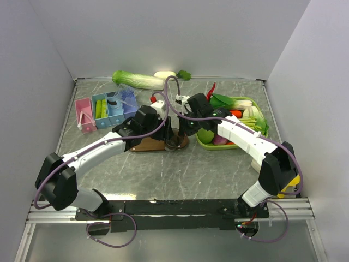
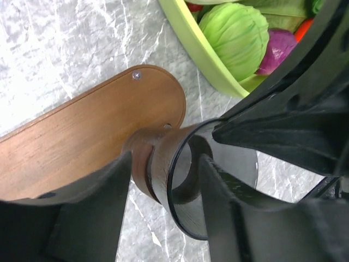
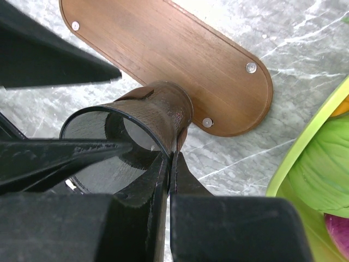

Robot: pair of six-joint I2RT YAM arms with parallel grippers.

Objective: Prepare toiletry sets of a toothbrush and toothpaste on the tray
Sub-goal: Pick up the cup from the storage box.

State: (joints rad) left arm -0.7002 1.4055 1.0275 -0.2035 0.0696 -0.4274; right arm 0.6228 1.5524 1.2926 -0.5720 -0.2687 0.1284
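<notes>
Top and wrist views. The wooden tray point(image 1: 146, 145) is seen at the centre of the tabletop point(image 1: 180, 174), with the lime-green basket point(image 1: 246, 100) of vegetables just beside it at 3 o'clock. A dark see-through tumbler point(image 3: 158, 112) is held tilted, its base over the tray's long edge. Its rim is pinched by the closed right tool point(image 3: 170, 159). The left tool point(image 2: 164, 170) is shown with its jaws apart, one finger outside the tumbler and one across its mouth, with no clamp visible. Light-green toothpaste point(image 1: 100, 108) is seen in the blue compartment box point(image 1: 115, 112) at 10 o'clock.
</notes>
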